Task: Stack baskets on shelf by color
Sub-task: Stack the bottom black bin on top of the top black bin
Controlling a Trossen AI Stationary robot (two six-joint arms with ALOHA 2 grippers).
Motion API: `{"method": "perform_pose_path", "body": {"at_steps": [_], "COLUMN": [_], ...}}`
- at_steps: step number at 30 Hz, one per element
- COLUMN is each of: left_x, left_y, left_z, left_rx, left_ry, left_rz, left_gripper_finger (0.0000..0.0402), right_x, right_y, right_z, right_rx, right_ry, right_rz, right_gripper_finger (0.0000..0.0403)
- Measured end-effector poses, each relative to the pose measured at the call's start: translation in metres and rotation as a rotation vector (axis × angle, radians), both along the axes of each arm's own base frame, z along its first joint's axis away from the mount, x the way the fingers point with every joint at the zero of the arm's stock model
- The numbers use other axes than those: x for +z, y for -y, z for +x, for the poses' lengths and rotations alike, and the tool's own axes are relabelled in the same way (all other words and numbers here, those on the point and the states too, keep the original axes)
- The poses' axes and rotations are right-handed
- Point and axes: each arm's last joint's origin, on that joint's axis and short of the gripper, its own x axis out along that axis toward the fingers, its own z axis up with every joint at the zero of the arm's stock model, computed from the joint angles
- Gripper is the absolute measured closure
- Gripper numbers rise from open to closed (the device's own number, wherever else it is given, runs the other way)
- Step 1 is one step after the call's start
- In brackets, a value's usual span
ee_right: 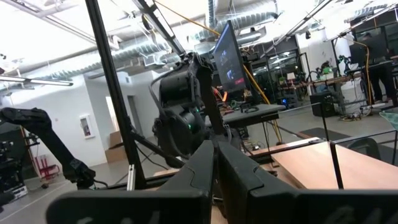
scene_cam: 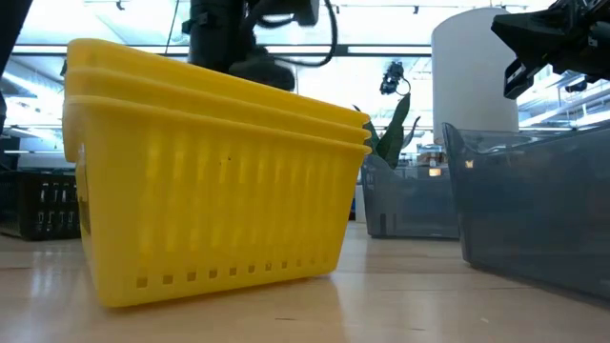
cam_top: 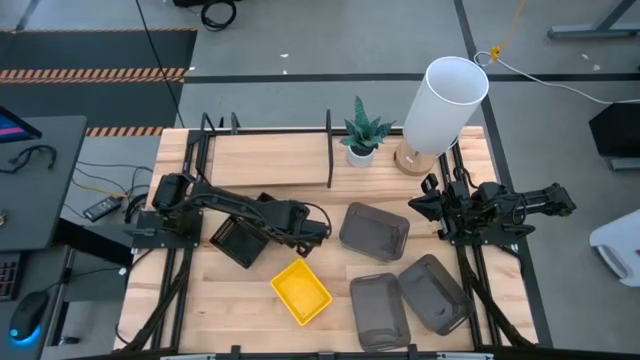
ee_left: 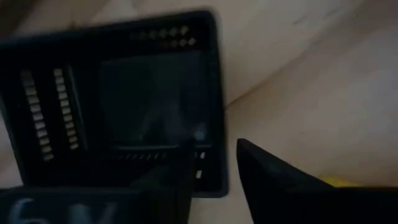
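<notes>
Left hand [ee_left: 214,165] over black basket [ee_left: 118,99]

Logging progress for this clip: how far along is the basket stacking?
Done: yellow baskets nested in one stack, on the table. In hand: left claw over the black baskets, fingers apart astride a wall. Left: grey baskets lie separate; shelf holds no baskets. Right claw idle, shut.

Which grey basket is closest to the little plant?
The grey basket lying alone just below the plant. The other two grey baskets sit side by side nearer the table's front edge.
</notes>
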Motion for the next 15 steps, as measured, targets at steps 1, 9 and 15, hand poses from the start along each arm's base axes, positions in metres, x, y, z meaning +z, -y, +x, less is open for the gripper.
{"method": "perform_pose_path", "body": {"at_steps": [1,9,15], "left_x": [0.004,0.017,0.014], "left_y": [0.002,0.021,0.037], "left_z": [0.001,-0.018,-0.037], "left_rx": [-0.031,-0.130,-0.124], "left_ry": [-0.001,-0.163,-0.228], "left_rz": [0.007,0.058,0.063], "left_gripper_finger": [0.0263,0.0263,0.0296], "right_x": [0.000,0.000,0.000], "right_y": [0.000,0.000,0.000], "right_z": [0.000,0.000,0.000], "right_rx": [0.000,0.000,0.000], "right_ry": [0.000,0.000,0.000], "right_rz": [0.000,0.000,0.000], "right_gripper_finger": [0.0376,0.0376,0.0376]}}
